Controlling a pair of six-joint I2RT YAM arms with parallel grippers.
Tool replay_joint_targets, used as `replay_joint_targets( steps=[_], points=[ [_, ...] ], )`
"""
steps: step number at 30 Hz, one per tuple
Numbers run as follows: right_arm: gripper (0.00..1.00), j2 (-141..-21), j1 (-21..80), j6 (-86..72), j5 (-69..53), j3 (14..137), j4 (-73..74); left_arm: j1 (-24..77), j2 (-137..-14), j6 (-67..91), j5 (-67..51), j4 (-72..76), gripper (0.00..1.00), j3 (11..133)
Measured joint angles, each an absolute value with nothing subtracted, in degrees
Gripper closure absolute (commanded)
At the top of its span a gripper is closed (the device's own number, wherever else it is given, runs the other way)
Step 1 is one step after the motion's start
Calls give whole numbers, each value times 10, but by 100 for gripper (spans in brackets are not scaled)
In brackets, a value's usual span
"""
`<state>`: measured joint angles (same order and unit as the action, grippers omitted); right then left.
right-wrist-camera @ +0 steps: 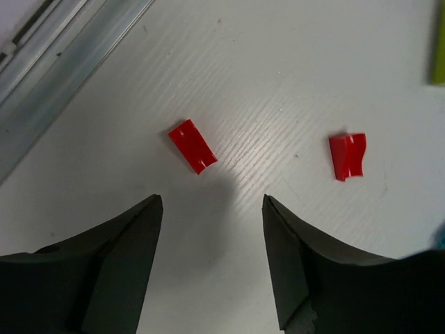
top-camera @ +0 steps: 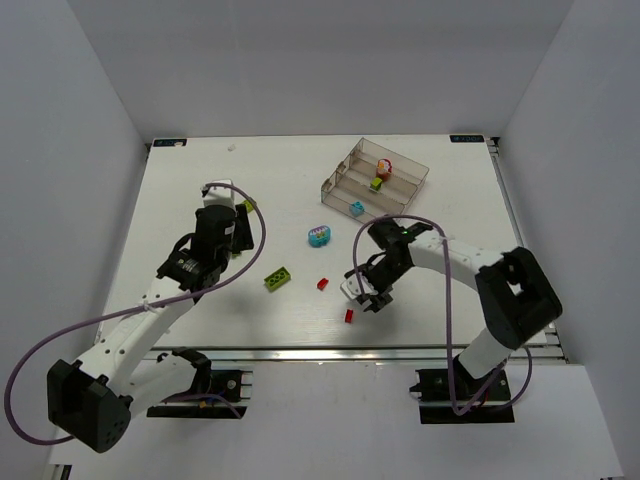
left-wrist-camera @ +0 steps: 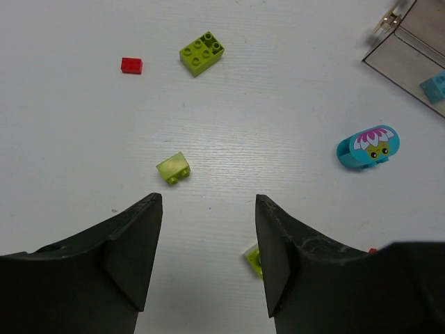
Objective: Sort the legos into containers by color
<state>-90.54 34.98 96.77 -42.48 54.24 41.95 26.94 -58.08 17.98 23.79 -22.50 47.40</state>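
Jaws wide and empty, the right end effector (right-wrist-camera: 212, 202) hovers just short of a small red brick (right-wrist-camera: 192, 145) lying slanted on the white surface (right-wrist-camera: 292, 83). To grip well, centre over it, turn to span what seem its narrower sides, then descend. The clear tray (top-camera: 424, 172) stands well apart.

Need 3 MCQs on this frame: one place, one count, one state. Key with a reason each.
1. Where is the cyan oval piece?
A) on the table, outside the tray
B) inside the tray
C) off the table

2. How many red bricks show in the right wrist view?
A) one
B) two
C) four

3. State of the right claw?
A) shut on a brick
B) shut, empty
C) open, empty

Key: A, it lies on bare tabletop short of the tray. B, two lie ahead of the claw. C, there is a wide gap with nothing in it.
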Motion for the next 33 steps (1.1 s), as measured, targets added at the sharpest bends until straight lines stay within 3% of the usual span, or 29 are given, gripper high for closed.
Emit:
replay_joint_targets(
  steps=[7, 26, 29, 31, 32, 33],
  points=[
    [42, -994, 414, 1064, -351, 602, 439, 269, -571, 170, 247, -227, 34, 462],
    [53, -1016, 492, 1121, -284, 622, 489, 269, -571, 163, 242, -227, 34, 462],
    [58, -1018, 499, 1121, -282, 622, 496, 269, -571, 163, 241, -227, 34, 462],
    [71, -1020, 503, 1121, -280, 623, 501, 269, -571, 163, 241, -227, 34, 462],
    [85, -1022, 505, 1120, -280, 625, 505, 269, -571, 164, 239, -227, 34, 462],
    [88, -1023, 507, 1118, -280, 626, 508, 269, -571, 163, 238, -226, 34, 462]
  ],
)
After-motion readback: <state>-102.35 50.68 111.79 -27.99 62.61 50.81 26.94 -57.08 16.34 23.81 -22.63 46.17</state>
